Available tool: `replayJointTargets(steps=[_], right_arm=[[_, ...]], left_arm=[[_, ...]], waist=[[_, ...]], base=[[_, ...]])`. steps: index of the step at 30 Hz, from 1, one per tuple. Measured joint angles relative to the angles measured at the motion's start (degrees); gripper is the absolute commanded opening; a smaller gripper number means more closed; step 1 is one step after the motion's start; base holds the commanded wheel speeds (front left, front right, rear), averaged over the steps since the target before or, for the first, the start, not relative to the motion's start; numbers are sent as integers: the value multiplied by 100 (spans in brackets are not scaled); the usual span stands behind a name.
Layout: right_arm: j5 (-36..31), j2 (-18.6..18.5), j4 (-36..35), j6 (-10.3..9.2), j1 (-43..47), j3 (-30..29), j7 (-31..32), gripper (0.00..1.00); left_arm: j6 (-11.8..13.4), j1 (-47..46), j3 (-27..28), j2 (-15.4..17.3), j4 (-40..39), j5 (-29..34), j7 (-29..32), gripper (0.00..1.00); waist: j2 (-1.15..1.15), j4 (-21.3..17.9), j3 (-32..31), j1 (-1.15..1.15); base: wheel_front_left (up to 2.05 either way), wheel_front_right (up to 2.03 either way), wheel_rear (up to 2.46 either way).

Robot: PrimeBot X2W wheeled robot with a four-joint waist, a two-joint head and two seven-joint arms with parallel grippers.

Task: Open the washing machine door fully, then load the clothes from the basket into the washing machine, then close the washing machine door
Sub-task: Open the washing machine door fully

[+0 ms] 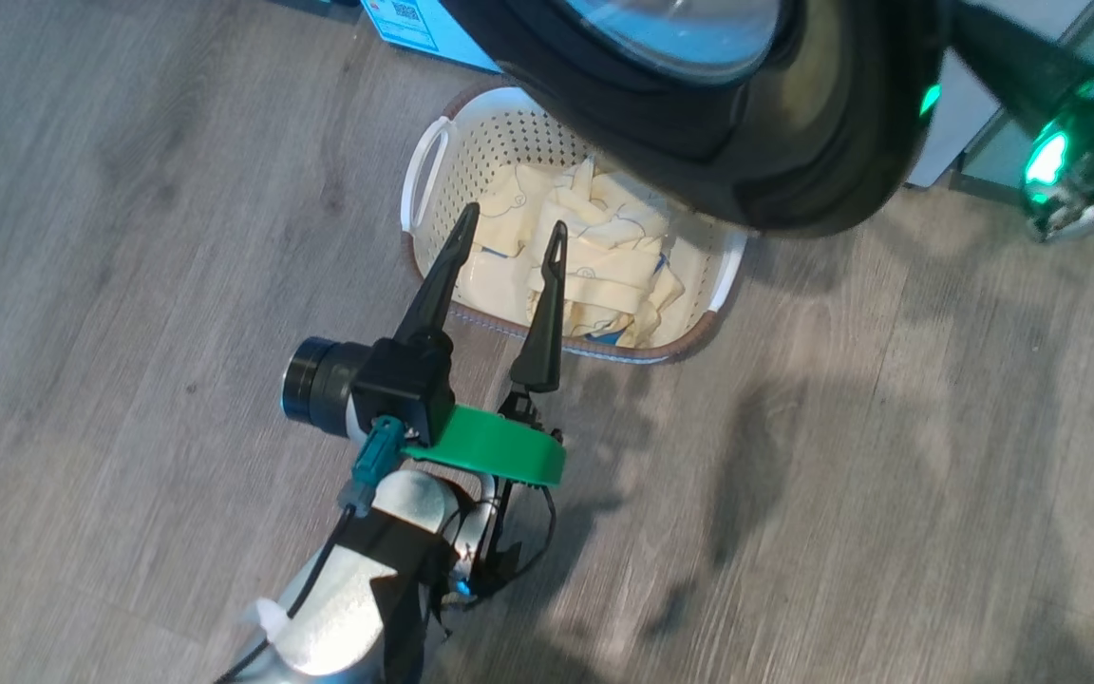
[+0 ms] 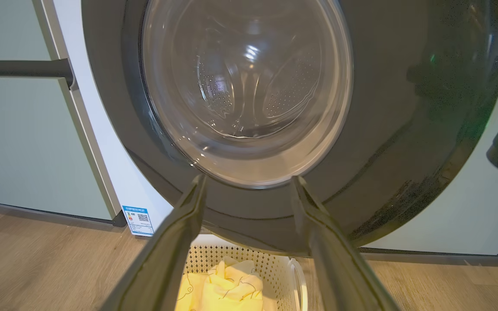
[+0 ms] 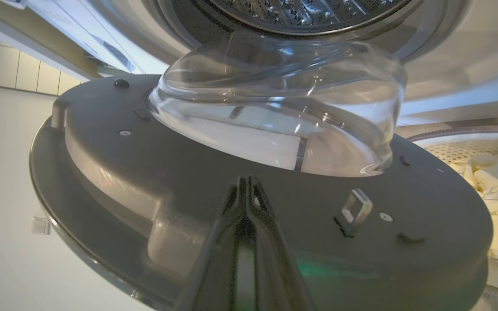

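Note:
The washing machine door (image 1: 794, 142), black-rimmed with a glass bowl, stands partly swung out over the basket (image 1: 471, 133). Pale yellow clothes (image 1: 594, 256) lie in the basket. My left gripper (image 1: 514, 220) is open and empty, its fingers pointing over the basket's near rim. In the left wrist view the left gripper (image 2: 248, 179) faces the door's outer side (image 2: 404, 108), above the basket (image 2: 214, 255) and clothes (image 2: 227, 285). My right gripper (image 3: 247, 183) is shut, its tips against the door's inner face (image 3: 145, 172) beside the latch hook (image 3: 357, 207). The drum (image 3: 305, 13) is open behind.
Grey wood floor (image 1: 129, 237) spreads left and in front of the basket. Pale green cabinet panels (image 2: 15, 142) flank the white washing machine front (image 2: 106, 142), which bears a blue sticker (image 2: 137, 220). My right arm's wrist with green lights (image 1: 1046, 157) sits right of the door.

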Motion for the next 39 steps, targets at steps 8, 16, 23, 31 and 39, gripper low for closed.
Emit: replayJointTargets(steps=[8,16,23,31,39], right_arm=[[307,31,-491,0,490,545,42,0],[532,41,-758,0,786,1053,22,0],[732,48,-847,0,921,1540,-119,0],[861,48,-858,0,993,1803,-267,0],[965,49,-788,0,994,1902,-535,0]], left_arm=[[-12,58,0,1,18,0,0,100],[-90,85,1,1,71,0,0,100],[-97,89,-5,1,90,0,0,100],[-97,90,-2,1,104,0,0,100],[-97,91,5,1,131,0,0,100]], waist=[[0,-9,-110,0],[0,-16,-192,0],[0,8,-242,0],[0,12,-243,1],[0,-12,-295,1]], base=[[0,0,0],[0,0,0],[0,0,0],[0,0,0],[0,0,0]])
